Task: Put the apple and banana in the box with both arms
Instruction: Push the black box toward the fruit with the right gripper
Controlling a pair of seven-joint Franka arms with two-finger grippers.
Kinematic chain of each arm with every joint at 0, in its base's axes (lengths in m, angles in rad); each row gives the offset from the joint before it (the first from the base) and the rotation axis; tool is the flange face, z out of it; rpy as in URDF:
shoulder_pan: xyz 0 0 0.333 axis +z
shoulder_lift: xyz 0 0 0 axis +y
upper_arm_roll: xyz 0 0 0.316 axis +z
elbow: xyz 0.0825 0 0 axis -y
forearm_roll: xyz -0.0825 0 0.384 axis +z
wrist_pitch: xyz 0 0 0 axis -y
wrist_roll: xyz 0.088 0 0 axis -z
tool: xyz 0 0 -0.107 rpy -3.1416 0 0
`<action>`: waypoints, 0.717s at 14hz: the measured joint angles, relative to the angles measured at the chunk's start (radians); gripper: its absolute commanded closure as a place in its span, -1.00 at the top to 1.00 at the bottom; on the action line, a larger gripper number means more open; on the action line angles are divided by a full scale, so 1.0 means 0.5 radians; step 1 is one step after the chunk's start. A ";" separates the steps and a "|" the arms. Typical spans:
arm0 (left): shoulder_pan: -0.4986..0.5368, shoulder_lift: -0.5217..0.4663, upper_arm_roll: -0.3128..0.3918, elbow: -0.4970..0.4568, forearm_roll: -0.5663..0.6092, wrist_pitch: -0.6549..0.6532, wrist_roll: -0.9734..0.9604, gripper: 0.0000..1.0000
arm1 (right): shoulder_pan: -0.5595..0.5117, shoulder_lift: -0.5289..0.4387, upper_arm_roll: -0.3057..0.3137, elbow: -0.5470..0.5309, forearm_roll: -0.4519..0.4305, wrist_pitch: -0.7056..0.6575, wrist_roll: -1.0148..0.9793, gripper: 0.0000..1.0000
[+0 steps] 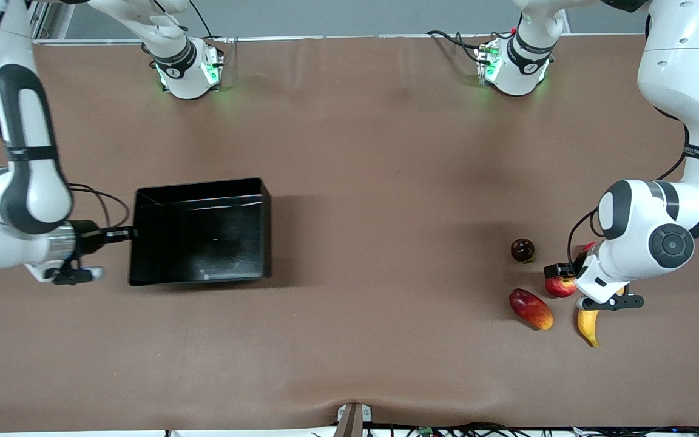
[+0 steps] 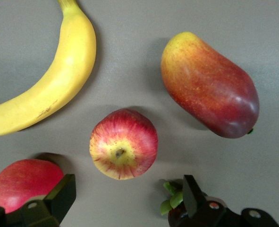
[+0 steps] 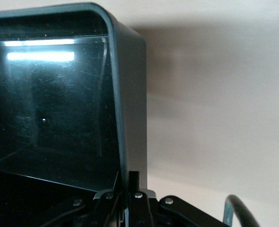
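The apple [image 1: 560, 286] lies among other fruit toward the left arm's end of the table. It shows stem up in the left wrist view [image 2: 123, 150]. The banana [image 1: 589, 325] lies beside it, nearer the front camera [image 2: 49, 85]. My left gripper [image 1: 571, 276] is open over the apple, its fingers spread wide on either side of it [image 2: 126, 194]. The black box [image 1: 198, 185] sits toward the right arm's end of the table and holds nothing. My right gripper [image 1: 125, 232] is shut on the box's end wall [image 3: 130, 94], one finger on each face of it [image 3: 130, 182].
A red-orange mango [image 1: 530, 308] [image 2: 209, 85] lies beside the apple. A dark round fruit with green leaves [image 1: 522, 249] [image 2: 174, 203] lies farther from the front camera. A pinkish-red fruit [image 1: 588, 247] [image 2: 21, 182] is partly hidden under the left arm.
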 measured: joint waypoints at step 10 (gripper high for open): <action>0.049 0.109 0.000 -0.007 0.000 0.207 0.000 1.00 | 0.745 0.013 0.005 -0.014 0.273 0.300 0.656 -1.00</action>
